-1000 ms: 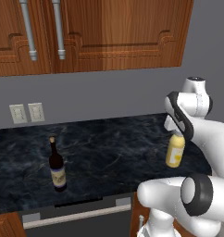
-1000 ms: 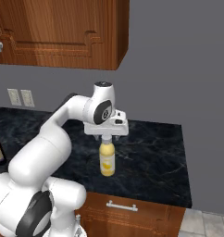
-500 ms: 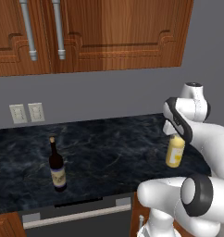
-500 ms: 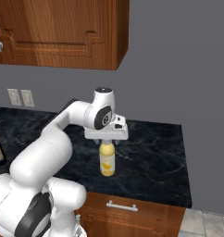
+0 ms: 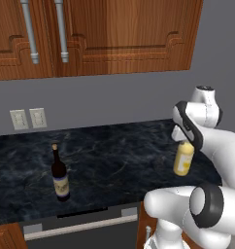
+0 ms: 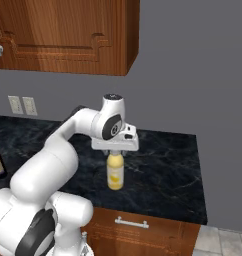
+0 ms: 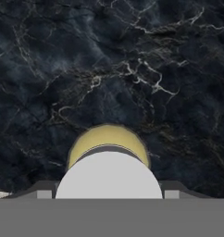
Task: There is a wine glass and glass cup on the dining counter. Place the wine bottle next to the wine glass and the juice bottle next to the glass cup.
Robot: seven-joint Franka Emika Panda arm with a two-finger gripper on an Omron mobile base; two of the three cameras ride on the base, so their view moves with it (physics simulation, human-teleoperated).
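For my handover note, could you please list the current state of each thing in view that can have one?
Stout yellow juice bottle with pale cream cap: upright, capped, on the black marble worktop.
Claw: directly over the juice bottle, around its cap; whether it is shut cannot be told.
Tall dark wine bottle with cream label: upright, standing free on the worktop.
Reddish-brown wooden wall cupboards: doors closed.

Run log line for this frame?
gripper: over juice bottle cap, grip unclear | juice bottle: upright on black counter | wine bottle: upright, untouched
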